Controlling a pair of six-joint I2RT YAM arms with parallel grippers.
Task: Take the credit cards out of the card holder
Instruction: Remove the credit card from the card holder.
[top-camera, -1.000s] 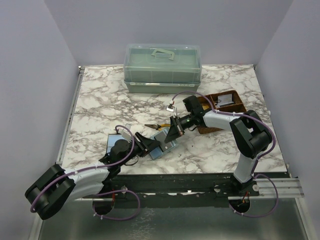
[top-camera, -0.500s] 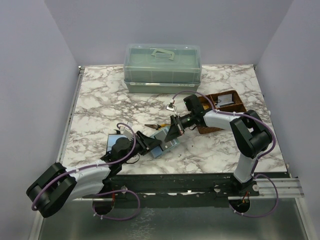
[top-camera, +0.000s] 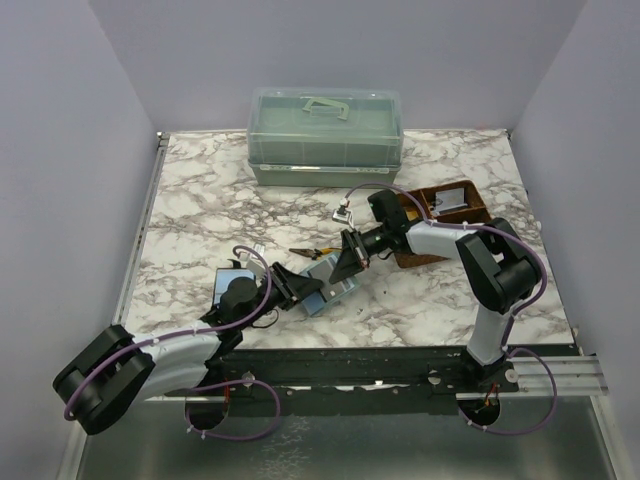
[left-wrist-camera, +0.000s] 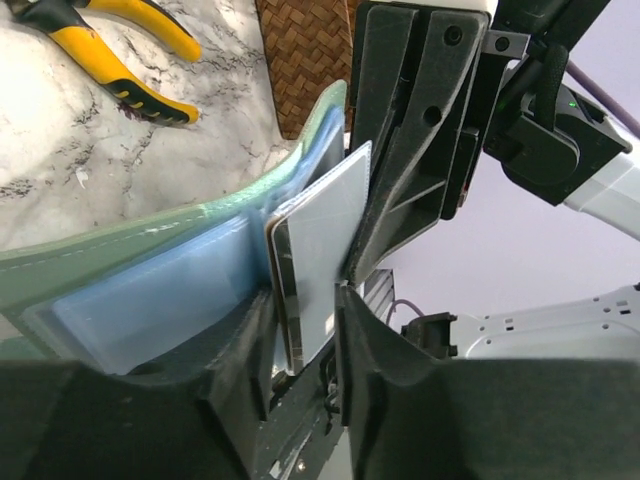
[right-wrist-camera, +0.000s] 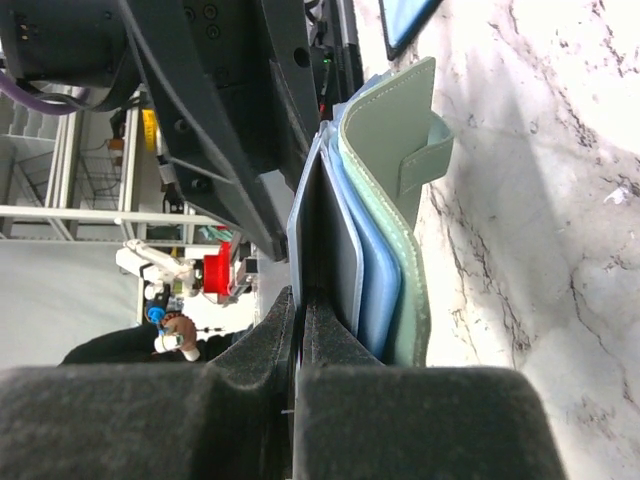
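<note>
card holder (top-camera: 326, 281): near the front middle of the marble table (top-camera: 200, 200), caught between the two pincers; bent open, green outer cover bowed, pale blue pockets inside.
left pincer (left-wrist-camera: 303, 330): low at the holder's near-left end, fingers closing in on the lower end of a pale credit card (left-wrist-camera: 325, 250); not pinching it yet.
credit card: grey-white face, tan edge, standing up out of the blue pockets and leaning toward the right pincer; lower end loosely between the left fingers (left-wrist-camera: 372, 345).
right pincer (right-wrist-camera: 300, 325): pressed together on a thin dark inner leaf of the holder, reaching in from the far-right side; tips just beside the pale card, opposite the left pincer.
holder against pincers: blue pockets and green cover on the outer side of both grips, cover's strap tab sticking out toward the marble in the right wrist view.
loose blue card (top-camera: 228, 284): dark-edged, flat on the marble beside the left wrist, well apart from the holder.
pliers (top-camera: 308, 253): yellow handles, on the marble just behind the holder, not touching it.
woven tray (top-camera: 440, 215): brown, to the right, partly behind the right arm.
lidded box (top-camera: 325, 135): translucent green, at the back edge of the table.
</note>
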